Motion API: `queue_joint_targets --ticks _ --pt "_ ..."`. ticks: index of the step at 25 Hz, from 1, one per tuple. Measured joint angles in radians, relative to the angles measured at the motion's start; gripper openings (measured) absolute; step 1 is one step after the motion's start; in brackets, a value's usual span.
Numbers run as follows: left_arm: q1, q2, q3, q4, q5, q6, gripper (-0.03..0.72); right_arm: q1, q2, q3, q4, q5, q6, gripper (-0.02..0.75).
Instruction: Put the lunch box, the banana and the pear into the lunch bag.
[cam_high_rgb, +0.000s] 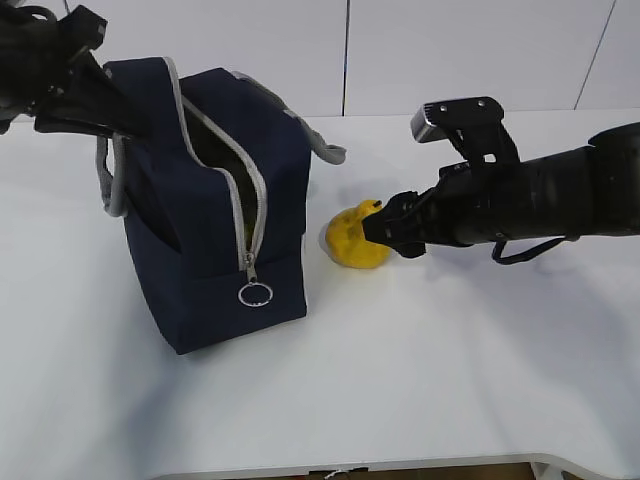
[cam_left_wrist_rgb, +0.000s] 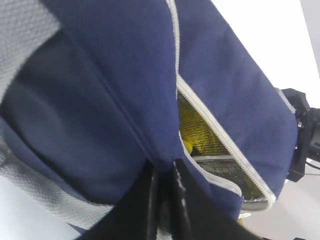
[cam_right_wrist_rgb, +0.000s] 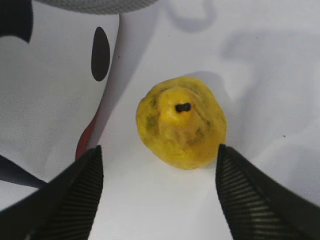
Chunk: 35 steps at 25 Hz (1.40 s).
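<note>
Can't really see inside the lunch bag (cam_left_wrist_rgb: 235, 100), just something yellow (cam_left_wrist_rgb: 188, 145) in the gap. The pear's (cam_high_rgb: 355, 240) right side is behind the right gripper (cam_high_rgb: 385, 228).

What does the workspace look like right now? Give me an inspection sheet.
Surface: white table, bare around the things.
Lunch bag: upright, zipper open, ring pull hanging low at the front.
Pear: on the table right of the bag, stem facing the right wrist camera.
Banana and lunch box: something yellow shows inside the bag; cannot tell what.
Clutter: nothing seen.
Left gripper: shut on the bag's fabric beside the zipper.
Right gripper: open, jaws still short of the pear, not touching.
Cables: black loop under the right arm.
Surroundings: white wall panels.
</note>
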Motion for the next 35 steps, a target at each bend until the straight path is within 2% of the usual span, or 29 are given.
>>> queue_joint_targets --ticks 20,35 --pt "0.0 0.0 0.0 0.0 -0.002 0.0 -0.003 0.0 0.112 -0.129 0.0 0.006 -0.004 0.58" --pt "0.0 0.0 0.0 0.0 -0.002 0.0 -0.003 0.0 0.166 -0.148 0.0 0.013 -0.017 0.582"
